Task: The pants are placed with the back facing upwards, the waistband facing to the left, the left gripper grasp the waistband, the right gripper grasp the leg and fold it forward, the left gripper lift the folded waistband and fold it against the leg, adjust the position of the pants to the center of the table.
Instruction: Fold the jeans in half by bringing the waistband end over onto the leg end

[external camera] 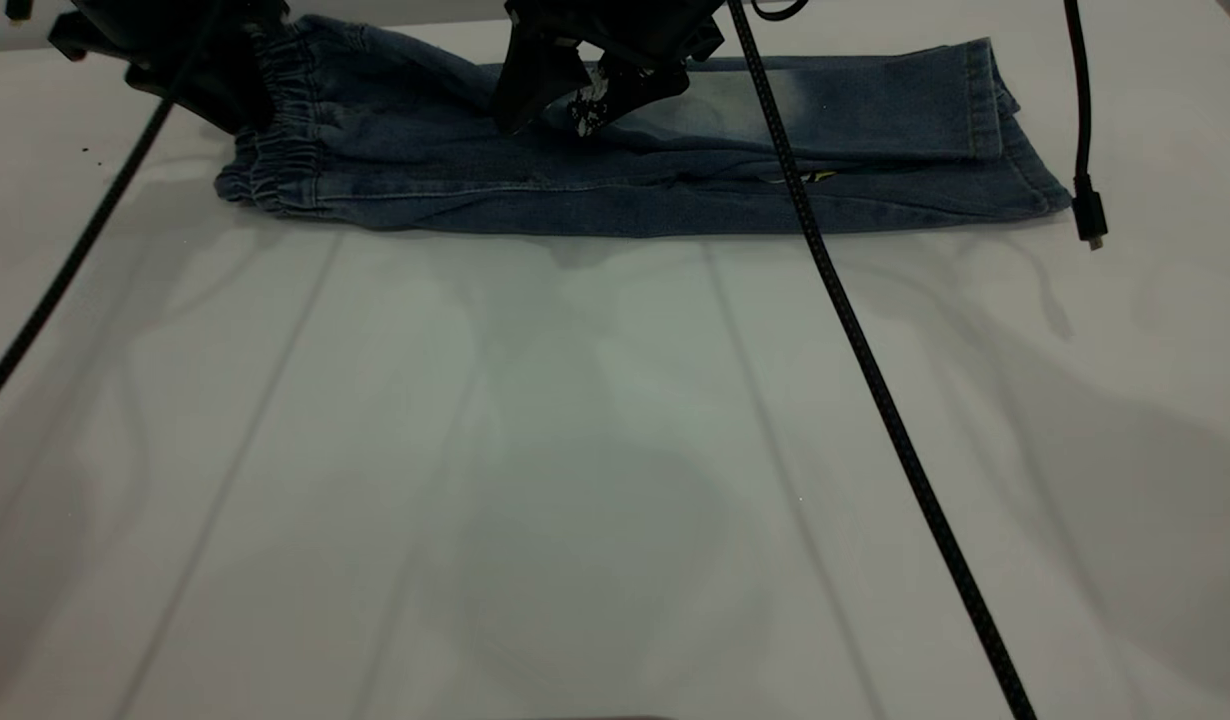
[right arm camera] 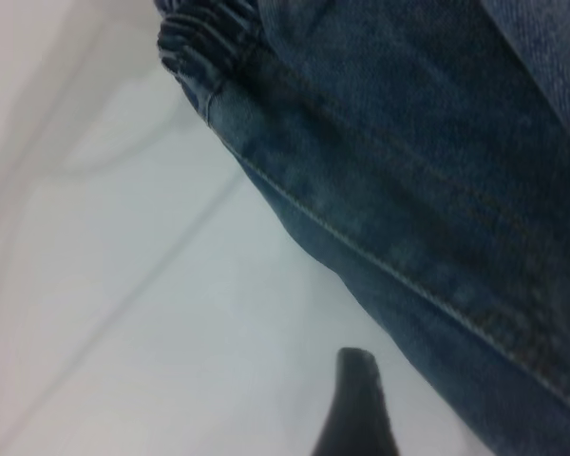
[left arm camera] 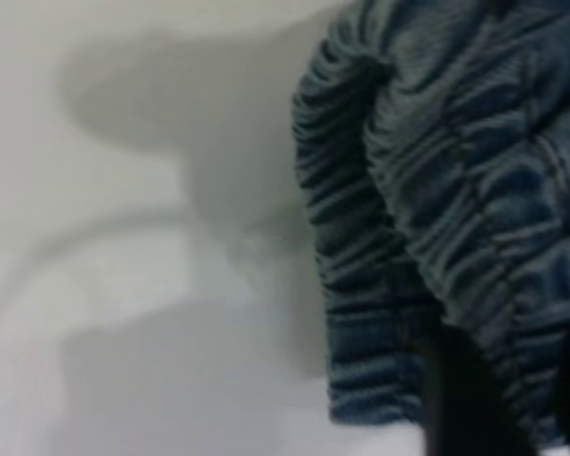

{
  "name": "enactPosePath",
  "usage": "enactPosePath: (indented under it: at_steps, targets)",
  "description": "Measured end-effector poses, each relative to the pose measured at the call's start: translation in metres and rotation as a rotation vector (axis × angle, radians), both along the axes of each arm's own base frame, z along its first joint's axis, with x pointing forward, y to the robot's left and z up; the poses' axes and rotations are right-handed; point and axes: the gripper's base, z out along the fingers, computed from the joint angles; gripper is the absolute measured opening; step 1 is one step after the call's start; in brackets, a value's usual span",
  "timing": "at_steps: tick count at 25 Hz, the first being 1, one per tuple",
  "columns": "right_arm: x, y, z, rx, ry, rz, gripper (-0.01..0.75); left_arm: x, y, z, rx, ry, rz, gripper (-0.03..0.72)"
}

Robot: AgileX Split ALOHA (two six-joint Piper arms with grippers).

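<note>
The blue denim pants (external camera: pixel 675 190) lie folded lengthwise along the far part of the white table (external camera: pixel 615 450). The plain leg (external camera: pixel 855 100), with its faded patch, lies on top, hem to the right. The ruched waistband (external camera: pixel 280 150) is at the left. My left gripper (external camera: pixel 210 95) is at the waistband's far end, shut on the gathered band (left arm camera: pixel 427 190), with dark fingers (left arm camera: pixel 456 399) either side of the fabric. My right gripper (external camera: pixel 570 105) hovers over the middle of the pants, open and holding nothing. One of its fingers (right arm camera: pixel 358 408) shows over bare table beside the pants' seam (right arm camera: pixel 380 256).
A black braided cable (external camera: pixel 875 380) runs diagonally from the right arm across the pants to the near edge. Another cable (external camera: pixel 65 270) slants down at the left. A cable with a plug (external camera: pixel 1090 215) hangs at the right, past the hems.
</note>
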Motion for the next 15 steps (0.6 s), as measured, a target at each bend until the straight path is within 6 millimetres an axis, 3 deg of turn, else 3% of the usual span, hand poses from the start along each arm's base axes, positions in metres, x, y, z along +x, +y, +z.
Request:
enactPosePath:
  at_steps: [5,8,15]
  targets:
    - [0.000,0.000,0.000,0.001,0.004,0.003,0.472,-0.001,0.000,0.012,0.003,-0.015,-0.004,0.510]
    - [-0.001,0.000,0.000,0.001,0.008,0.005,0.472,-0.001,0.002,0.014,0.012,-0.013,0.021,0.619]
    - [-0.001,0.000,0.000,0.001,0.009,0.005,0.472,0.003,0.013,0.014,0.038,-0.059,0.105,0.631]
